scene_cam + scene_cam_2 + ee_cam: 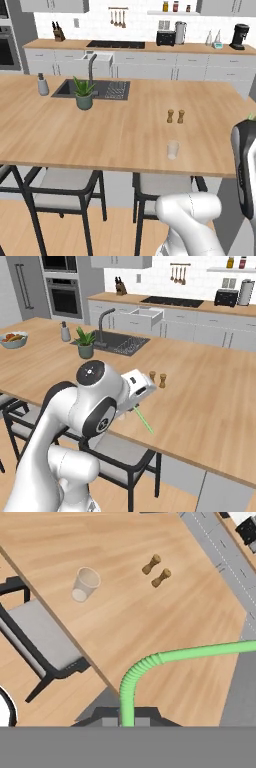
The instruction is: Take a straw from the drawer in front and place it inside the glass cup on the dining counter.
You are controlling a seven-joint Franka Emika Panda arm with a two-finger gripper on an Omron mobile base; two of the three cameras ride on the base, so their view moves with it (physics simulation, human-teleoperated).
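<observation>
The fingers [127,721] are closed on the green straw [150,662], held above the counter [100,135] edge. The glass cup [85,583] stands upright near that edge, well apart from the straw, with two brown shakers [156,571] beyond. The arm should centre the straw's free end above the rim, then lower it steeply.

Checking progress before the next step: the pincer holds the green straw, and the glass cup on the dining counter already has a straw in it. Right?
Not quite. The pincer does hold the green straw, but the glass cup on the dining counter is empty, as the hand view shows.
</observation>
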